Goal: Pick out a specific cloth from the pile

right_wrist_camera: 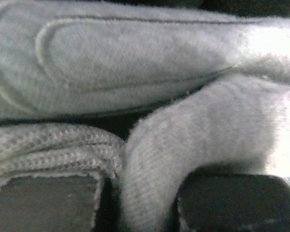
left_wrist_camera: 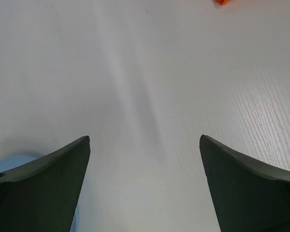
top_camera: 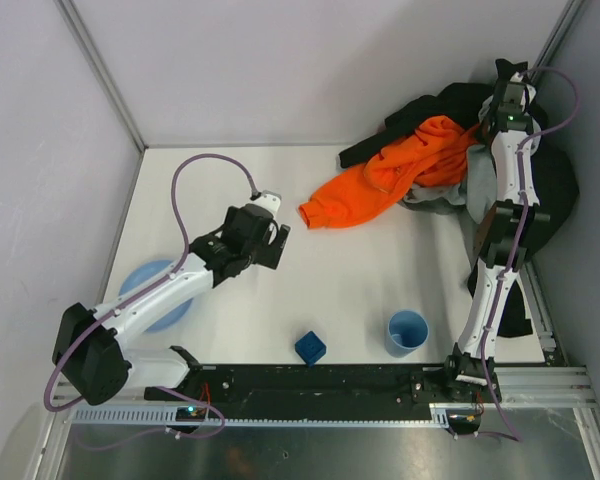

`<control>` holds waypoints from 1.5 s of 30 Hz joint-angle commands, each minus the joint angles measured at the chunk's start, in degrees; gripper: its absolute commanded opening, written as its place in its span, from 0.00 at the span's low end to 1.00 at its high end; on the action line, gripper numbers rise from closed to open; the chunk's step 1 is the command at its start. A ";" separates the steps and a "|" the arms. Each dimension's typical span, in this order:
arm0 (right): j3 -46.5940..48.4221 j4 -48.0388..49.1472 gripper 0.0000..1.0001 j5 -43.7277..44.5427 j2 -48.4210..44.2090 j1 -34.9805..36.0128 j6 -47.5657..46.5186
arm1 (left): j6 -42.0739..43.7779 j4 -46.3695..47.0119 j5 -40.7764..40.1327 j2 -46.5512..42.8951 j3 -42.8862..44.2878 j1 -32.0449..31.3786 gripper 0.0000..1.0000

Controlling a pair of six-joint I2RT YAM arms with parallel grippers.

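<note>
The pile (top_camera: 460,150) lies at the back right of the table: black garments, a bright orange garment (top_camera: 395,175) draped toward the middle, and the grey cloth (top_camera: 448,192) showing under the orange one. My right gripper (top_camera: 508,100) is raised over the back of the pile. In the right wrist view grey knit cloth (right_wrist_camera: 135,72) fills the frame, and a fold of it (right_wrist_camera: 150,188) is pinched between my right gripper's (right_wrist_camera: 141,198) fingers. My left gripper (top_camera: 276,240) is open and empty above bare table (left_wrist_camera: 145,72); its fingertips (left_wrist_camera: 82,145) stand wide apart.
A blue cup (top_camera: 408,331) and a small blue cube (top_camera: 310,347) stand near the front edge. A light blue plate (top_camera: 140,290) lies at the left under the left arm. Black fabric (top_camera: 550,200) hangs over the right rail. A corner of orange fabric (left_wrist_camera: 222,2) shows at the top of the left wrist view.
</note>
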 commanded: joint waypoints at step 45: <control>-36.35 12.33 0.58 -33.58 -8.14 -6.76 7.01 | -23.65 6.77 46.36 77.49 80.32 -6.86 0.97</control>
